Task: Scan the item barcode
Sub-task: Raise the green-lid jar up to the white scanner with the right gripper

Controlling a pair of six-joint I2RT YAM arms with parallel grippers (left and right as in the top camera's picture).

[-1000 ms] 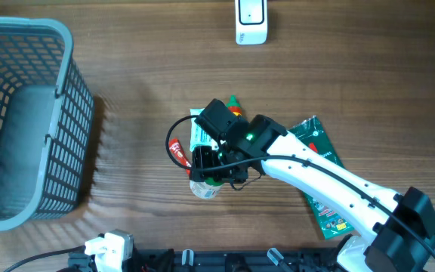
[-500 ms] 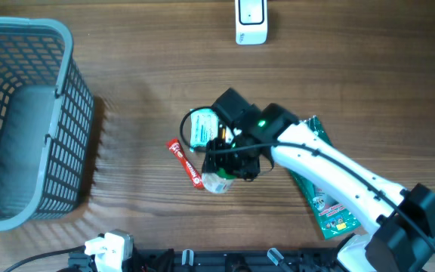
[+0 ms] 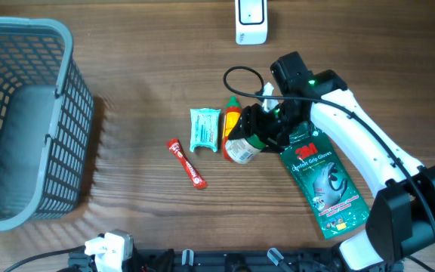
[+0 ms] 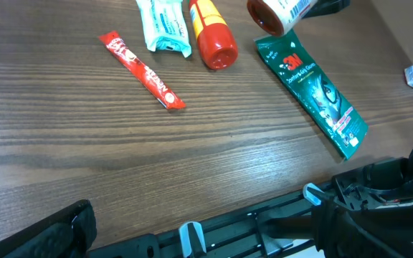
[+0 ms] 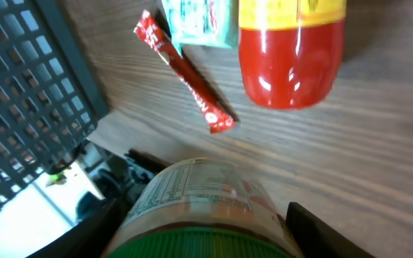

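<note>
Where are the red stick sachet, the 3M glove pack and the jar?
red stick sachet (image 3: 186, 163), overhead view, middle of its length
3M glove pack (image 3: 325, 185), overhead view, centre of the printed face
jar (image 3: 240, 150), overhead view, exposed labelled body

White right arm, black joints, looped black cable, green light.

I'm seeing a green-lidded, white-labelled jar, a red-and-yellow bottle, a teal packet, a red sachet — all against a brown wood-grain table and a grey lattice basket.

One jar, one bottle, three packets, one basket, one scanner.
</note>
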